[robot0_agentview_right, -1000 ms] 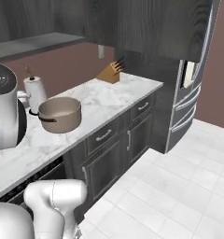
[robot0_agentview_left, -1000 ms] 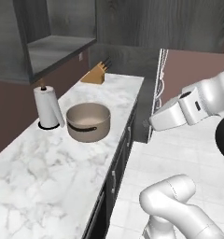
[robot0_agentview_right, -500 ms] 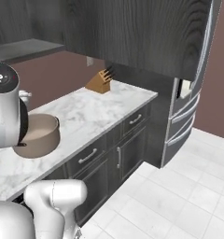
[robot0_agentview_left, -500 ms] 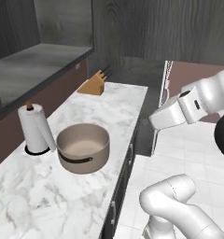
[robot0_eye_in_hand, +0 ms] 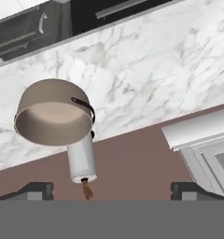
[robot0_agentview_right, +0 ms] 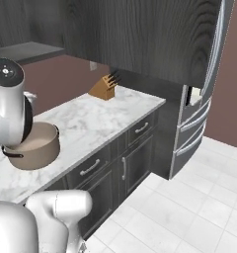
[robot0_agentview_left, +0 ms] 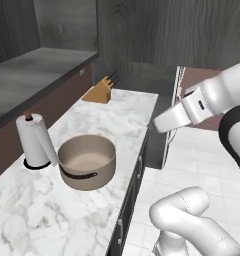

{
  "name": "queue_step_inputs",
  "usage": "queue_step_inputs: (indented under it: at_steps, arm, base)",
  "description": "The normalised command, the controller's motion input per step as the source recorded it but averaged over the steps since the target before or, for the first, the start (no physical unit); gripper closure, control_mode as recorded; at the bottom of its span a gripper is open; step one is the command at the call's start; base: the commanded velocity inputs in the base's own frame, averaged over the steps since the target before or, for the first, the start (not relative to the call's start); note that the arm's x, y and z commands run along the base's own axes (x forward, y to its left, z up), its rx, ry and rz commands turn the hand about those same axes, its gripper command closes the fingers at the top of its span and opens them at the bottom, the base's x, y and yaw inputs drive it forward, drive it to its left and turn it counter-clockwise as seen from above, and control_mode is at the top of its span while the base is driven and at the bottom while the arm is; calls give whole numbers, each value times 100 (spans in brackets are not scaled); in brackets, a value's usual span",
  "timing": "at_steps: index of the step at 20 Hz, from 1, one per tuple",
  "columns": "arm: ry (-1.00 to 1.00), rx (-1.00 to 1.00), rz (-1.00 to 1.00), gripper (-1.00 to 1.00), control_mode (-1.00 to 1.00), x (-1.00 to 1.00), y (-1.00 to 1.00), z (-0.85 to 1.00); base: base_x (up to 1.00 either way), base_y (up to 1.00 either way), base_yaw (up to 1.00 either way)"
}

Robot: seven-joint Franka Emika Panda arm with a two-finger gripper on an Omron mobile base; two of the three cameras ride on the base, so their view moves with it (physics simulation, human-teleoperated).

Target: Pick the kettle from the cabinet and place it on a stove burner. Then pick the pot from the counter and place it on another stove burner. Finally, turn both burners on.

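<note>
The beige pot [robot0_agentview_left: 87, 161] [robot0_agentview_right: 34, 146] [robot0_eye_in_hand: 53, 112] with dark side handles stands on the white marble counter [robot0_agentview_left: 119, 122] [robot0_agentview_right: 103, 116] [robot0_eye_in_hand: 156, 65]. Above the counter's left end hangs the dark wood-grain cabinet, whose flat grey shelf [robot0_agentview_left: 39, 70] [robot0_agentview_right: 24, 49] is bare where it shows. My gripper [robot0_eye_in_hand: 113, 191] is open, its two tips far apart with nothing between them. It hovers well above the counter and looks down on the pot. The kettle and the stove burners are out of view.
A white paper-towel roll [robot0_agentview_left: 36, 141] [robot0_eye_in_hand: 82, 158] stands just left of the pot. A wooden knife block [robot0_agentview_left: 99, 92] [robot0_agentview_right: 104, 88] sits at the counter's far end. Dark drawers [robot0_agentview_right: 115, 158] run below the counter, with a steel fridge [robot0_agentview_right: 194, 123] beyond it and white floor tiles [robot0_agentview_right: 189, 207] to the right.
The whole picture has shifted in both base views, so the base has driven along the counter. The pot and paper-towel roll keep their places on the marble. The gripper stays open.
</note>
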Motion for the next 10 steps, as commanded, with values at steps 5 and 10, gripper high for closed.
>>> queue_step_inputs:
  at_steps: [5,10]
  arm:
    - [0,-9,10,-100,-100,0,16,-4]
    - [0,-17,11,-100,-100,0,18,-16]
  base:
    - [0,0,0]
    - [0,0,0]
